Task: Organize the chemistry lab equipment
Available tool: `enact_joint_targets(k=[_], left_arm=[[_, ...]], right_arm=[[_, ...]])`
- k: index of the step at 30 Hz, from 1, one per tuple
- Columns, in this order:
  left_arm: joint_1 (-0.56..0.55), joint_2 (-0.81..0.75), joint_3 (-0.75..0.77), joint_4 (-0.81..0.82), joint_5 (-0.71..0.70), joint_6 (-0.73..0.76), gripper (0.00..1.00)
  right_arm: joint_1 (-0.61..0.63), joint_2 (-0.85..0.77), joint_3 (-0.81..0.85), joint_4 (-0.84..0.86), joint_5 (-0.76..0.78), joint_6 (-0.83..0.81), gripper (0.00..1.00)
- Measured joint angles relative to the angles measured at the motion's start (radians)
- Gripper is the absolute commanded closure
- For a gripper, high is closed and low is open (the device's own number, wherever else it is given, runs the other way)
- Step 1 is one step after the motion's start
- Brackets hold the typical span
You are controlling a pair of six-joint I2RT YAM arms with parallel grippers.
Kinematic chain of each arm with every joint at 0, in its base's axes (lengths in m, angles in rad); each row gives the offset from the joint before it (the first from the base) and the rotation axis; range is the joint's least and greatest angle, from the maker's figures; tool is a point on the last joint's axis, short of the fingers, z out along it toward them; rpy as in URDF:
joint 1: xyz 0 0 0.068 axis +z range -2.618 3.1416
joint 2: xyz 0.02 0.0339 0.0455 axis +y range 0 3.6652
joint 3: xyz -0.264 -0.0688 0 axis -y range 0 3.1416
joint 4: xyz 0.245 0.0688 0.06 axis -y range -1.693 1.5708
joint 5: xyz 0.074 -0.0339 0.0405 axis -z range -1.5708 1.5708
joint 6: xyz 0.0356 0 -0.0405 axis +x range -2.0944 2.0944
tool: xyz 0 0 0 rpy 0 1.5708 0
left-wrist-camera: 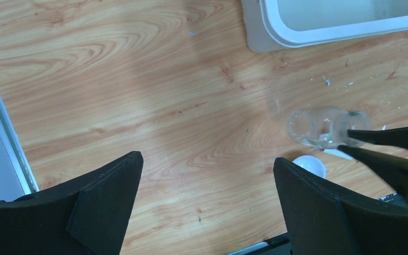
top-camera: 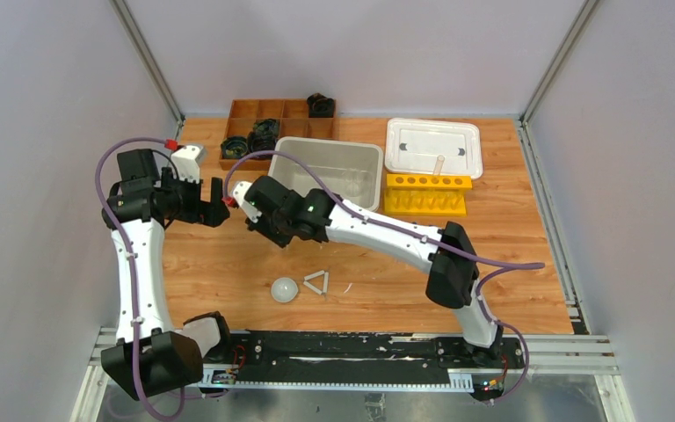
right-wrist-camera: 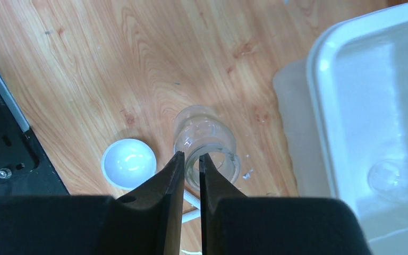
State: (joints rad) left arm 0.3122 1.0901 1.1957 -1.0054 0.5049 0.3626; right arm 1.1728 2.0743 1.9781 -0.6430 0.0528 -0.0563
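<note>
- The right gripper [right-wrist-camera: 191, 158] is clamped on the rim of a small clear beaker [right-wrist-camera: 204, 133].
- The white dome [right-wrist-camera: 128, 163] lies on the tabletop [right-wrist-camera: 111, 64]; the clear plastic bin [right-wrist-camera: 319, 106] is near.
- The left gripper [left-wrist-camera: 207, 159] stands wide apart.

The table [top-camera: 228, 264] is orange-brown wood with wavy darker lines. The rack [top-camera: 426, 195] with round holes is bright yellow. The dome [top-camera: 285, 289] and the triangle [top-camera: 315, 276] are white. The small beaker [right-wrist-camera: 204, 143] is clear like glass. The tub [top-camera: 327, 141] is see-through and a bit grey. The lid [top-camera: 433, 125] is white. The divided tray [top-camera: 248, 109] is brown and the coils [top-camera: 321, 105] are black. The left arm [top-camera: 136, 264] and right arm [top-camera: 378, 230] are white and black, with purple cables [top-camera: 510, 265].
</note>
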Motion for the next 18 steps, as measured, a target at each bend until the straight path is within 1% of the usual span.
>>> enact_joint_targets(k=[4,9,14,18], left_arm=[[0.000,0.000,0.000,0.000,0.000,0.002,0.00],[0.000,0.000,0.000,0.000,0.001,0.005,0.00],[0.000,0.000,-0.011,0.000,0.009,0.014,0.00],[0.000,0.000,-0.031,0.000,0.023,0.026,0.00]], right_arm=[[-0.039,-0.048,0.030,-0.010,-0.015,0.011,1.00],[-0.125,-0.064,0.117,-0.012,-0.013,0.018,1.00],[-0.201,-0.064,0.201,-0.007,0.052,0.020,1.00],[-0.227,-0.036,0.262,0.000,0.118,0.003,1.00]])
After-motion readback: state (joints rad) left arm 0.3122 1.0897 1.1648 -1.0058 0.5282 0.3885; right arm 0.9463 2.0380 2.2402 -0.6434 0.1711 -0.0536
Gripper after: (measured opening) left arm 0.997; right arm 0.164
